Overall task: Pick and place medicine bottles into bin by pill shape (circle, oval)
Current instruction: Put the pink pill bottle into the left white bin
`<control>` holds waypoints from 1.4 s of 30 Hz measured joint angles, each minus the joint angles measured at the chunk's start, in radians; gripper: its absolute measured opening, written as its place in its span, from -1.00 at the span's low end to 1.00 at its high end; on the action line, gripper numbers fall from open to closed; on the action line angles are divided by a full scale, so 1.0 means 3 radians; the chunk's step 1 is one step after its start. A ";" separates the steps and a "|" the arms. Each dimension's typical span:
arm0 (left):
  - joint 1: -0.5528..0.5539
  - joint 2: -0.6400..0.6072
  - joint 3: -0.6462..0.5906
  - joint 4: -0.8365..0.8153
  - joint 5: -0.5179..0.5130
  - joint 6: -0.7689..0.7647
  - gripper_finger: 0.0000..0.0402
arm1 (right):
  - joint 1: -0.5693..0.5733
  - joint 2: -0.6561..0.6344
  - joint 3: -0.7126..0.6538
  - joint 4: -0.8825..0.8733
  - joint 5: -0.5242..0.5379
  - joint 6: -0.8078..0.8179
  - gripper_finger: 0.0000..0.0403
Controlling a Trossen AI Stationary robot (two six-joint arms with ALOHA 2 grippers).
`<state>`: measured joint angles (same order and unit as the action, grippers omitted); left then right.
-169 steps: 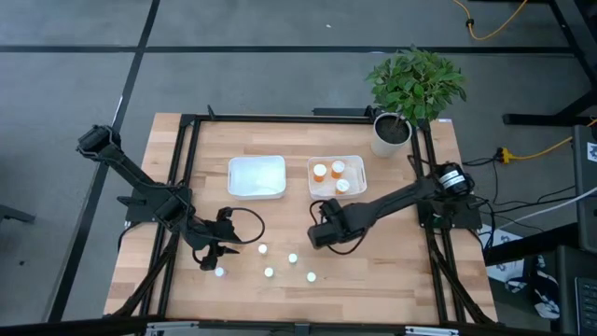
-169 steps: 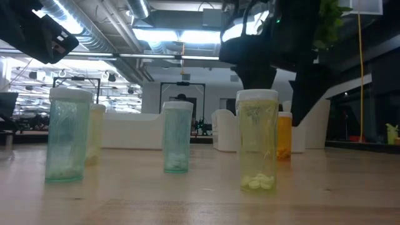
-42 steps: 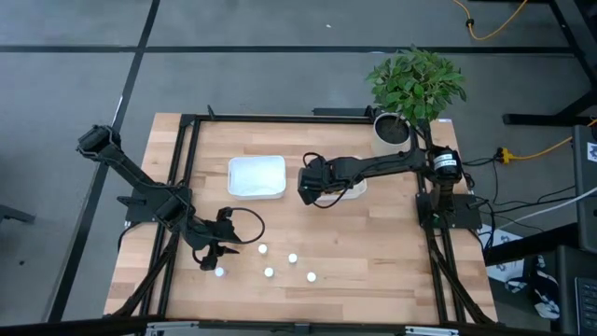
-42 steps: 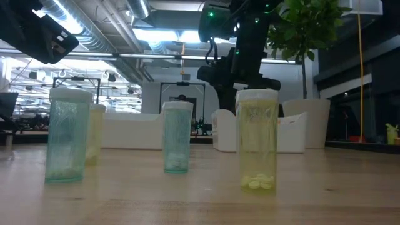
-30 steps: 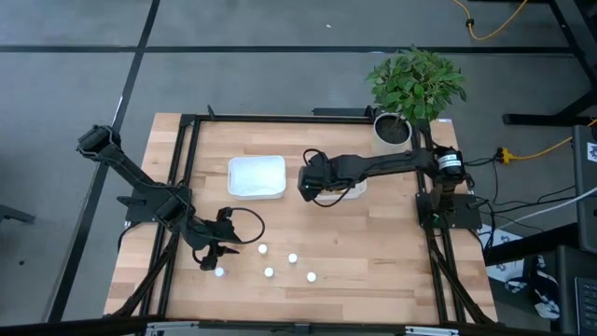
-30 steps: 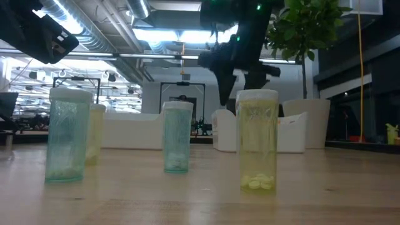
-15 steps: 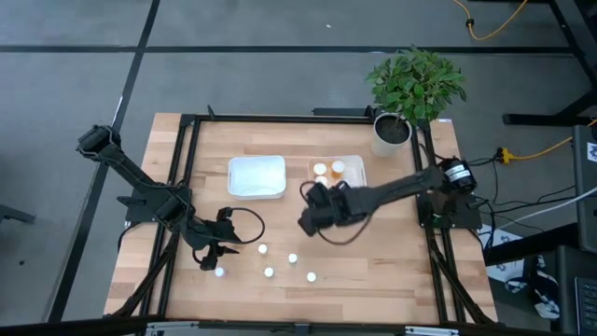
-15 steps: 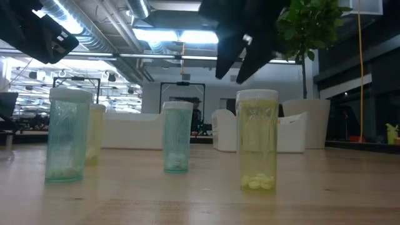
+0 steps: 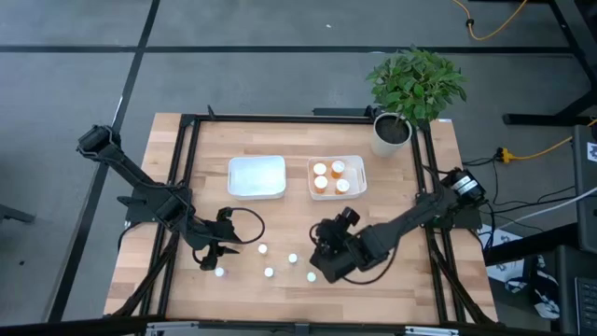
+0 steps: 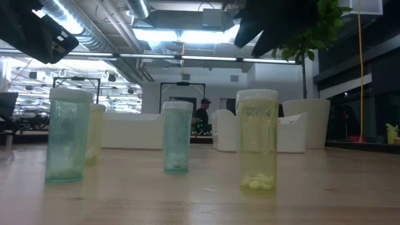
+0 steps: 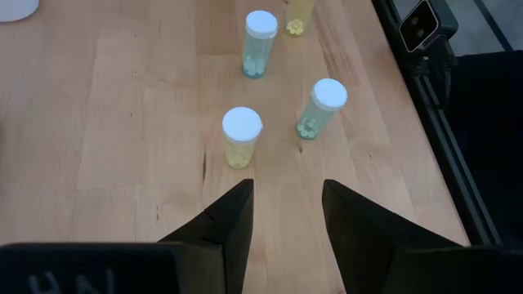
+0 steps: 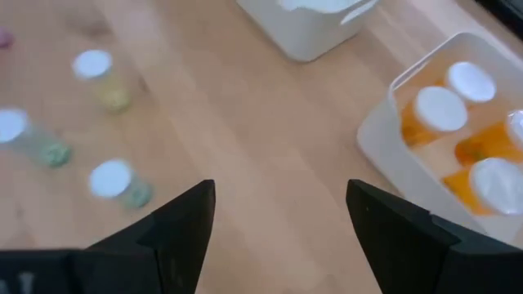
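Note:
Several small white-capped medicine bottles with pale green, blue or yellow bodies (image 9: 269, 273) stand upright on the wooden table near its front edge. Several orange bottles (image 9: 320, 170) stand in the right white bin (image 9: 360, 173). My right gripper (image 9: 320, 264) hovers open above the loose bottles, just beside the rightmost one (image 9: 312, 276); its fingers (image 12: 188, 216) have nothing between them. My left gripper (image 9: 213, 254) waits open at the left of the row, a yellow bottle (image 11: 242, 135) just ahead of its fingertips (image 11: 286, 186).
The left white bin (image 9: 256, 175) stands beside the bin holding orange bottles. A potted plant (image 9: 410, 89) stands at the far right corner. A black frame rail (image 9: 187, 187) runs along the table's sides. Bare wood lies between the bins and the loose bottles.
My right gripper has swung from above the right bin toward the table's near edge, turning as it went, and now hangs over the right end of the row of loose bottles. It is open. An orange bottle has moved from the table into the right bin.

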<state>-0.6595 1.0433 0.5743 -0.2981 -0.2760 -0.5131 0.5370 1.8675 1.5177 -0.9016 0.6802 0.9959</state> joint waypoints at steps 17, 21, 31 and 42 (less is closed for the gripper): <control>-0.0001 0.0001 0.0000 0.0000 0.0000 -0.0001 -0.30 | 0.0215 0.0003 0.0000 0.0137 -0.0198 0.0227 0.39; 0.0000 0.0000 0.0000 0.0000 0.0000 0.0000 -0.30 | 0.0222 0.0005 0.0000 0.0135 -0.0426 0.0110 0.39; -0.0001 0.0000 0.0000 0.0000 0.0015 -0.0001 -0.30 | 0.0307 0.0009 0.0000 0.0127 -0.0743 -0.0176 0.39; -0.0001 -0.0001 0.0000 0.0000 0.0015 -0.0001 -0.30 | 0.0419 0.0009 -0.0023 0.0127 -0.0919 -0.0301 0.39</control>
<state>-0.6598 1.0431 0.5743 -0.2981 -0.2714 -0.5133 0.6628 1.8702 1.5109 -0.8633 0.4045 0.9056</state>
